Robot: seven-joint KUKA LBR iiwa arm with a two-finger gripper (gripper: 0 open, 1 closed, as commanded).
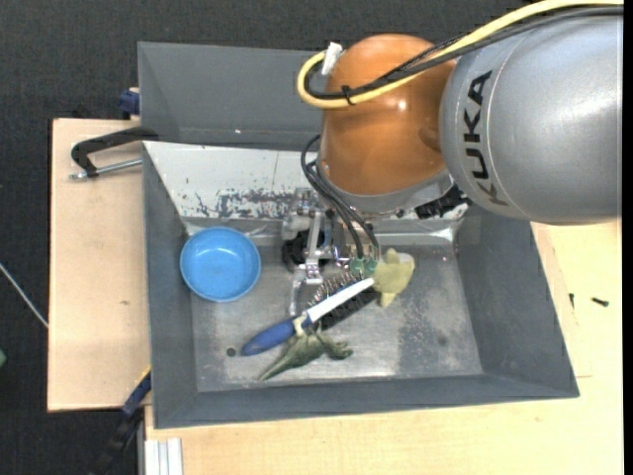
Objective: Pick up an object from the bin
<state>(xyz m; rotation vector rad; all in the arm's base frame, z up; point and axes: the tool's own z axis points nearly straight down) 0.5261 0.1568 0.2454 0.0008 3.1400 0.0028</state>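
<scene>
One camera above bin (514, 295), seemingly tilted, close

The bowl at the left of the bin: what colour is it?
Light blue all over, plain, no pattern. The bowl shows best in the camera view.

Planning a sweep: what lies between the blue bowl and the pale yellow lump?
In the camera view, the hand stands there, just above the black-bristled brush.

Glossy plastic bowl (220, 263), scuffed metal bin (435, 336)
</scene>
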